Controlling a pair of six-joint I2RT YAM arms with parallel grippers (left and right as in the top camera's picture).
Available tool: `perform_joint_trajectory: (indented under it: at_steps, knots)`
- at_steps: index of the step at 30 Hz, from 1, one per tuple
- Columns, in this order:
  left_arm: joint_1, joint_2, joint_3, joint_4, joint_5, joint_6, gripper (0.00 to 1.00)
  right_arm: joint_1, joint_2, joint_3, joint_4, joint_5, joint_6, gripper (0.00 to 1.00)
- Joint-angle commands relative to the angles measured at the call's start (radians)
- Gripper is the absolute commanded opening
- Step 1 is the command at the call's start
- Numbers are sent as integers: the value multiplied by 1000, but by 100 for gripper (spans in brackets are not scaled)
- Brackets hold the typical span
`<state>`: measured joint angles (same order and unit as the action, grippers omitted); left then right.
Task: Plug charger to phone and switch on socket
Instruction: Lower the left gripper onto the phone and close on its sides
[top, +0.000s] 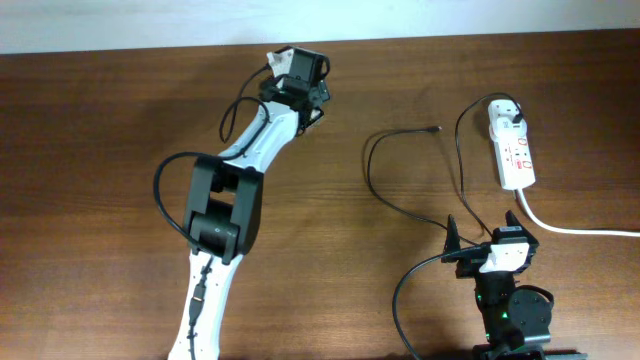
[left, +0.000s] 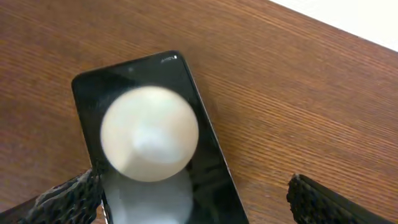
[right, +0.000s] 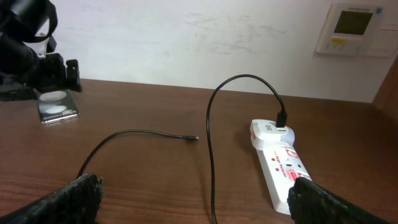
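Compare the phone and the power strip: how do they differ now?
The phone is glossy black; the power strip is white with red marks. The strip carries the charger plug at one end; the phone has nothing connected, the cable tip lying loose on the table. The phone lies under the open left gripper; the strip lies ahead of the right gripper. Both lie flat.

The charger (right: 245, 76) is plugged into the far end of the socket (top: 512, 150). Its free tip lies on the table (top: 100, 120), between the phone (right: 59, 107) and the socket.
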<state>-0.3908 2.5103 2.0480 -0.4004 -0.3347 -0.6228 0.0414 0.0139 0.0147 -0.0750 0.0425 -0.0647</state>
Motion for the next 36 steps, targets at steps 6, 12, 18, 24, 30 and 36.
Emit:
perform_joint_trajectory:
  at_steps: [6, 12, 18, 24, 30, 36]
  knots:
    - [-39, 26, 16, -70, -196, -197, 99, -3, -10, -9, -3, -5, -6, 99]
    - [-39, 77, 16, -81, -203, -222, 99, -3, -10, -9, -3, -6, -6, 99]
    - [-39, 91, 16, -80, -181, -222, 99, -3, -10, -9, -3, -6, -6, 99]
    - [-40, 93, 16, -114, -98, -213, 99, -3, -10, -9, -3, -6, -6, 99]
    - [-64, 95, 16, -132, -82, -214, 99, -3, -10, -9, -3, -5, -6, 99]
    - [-72, 148, 16, -141, -98, -214, 99, -3, -10, -9, -3, -6, -6, 99]
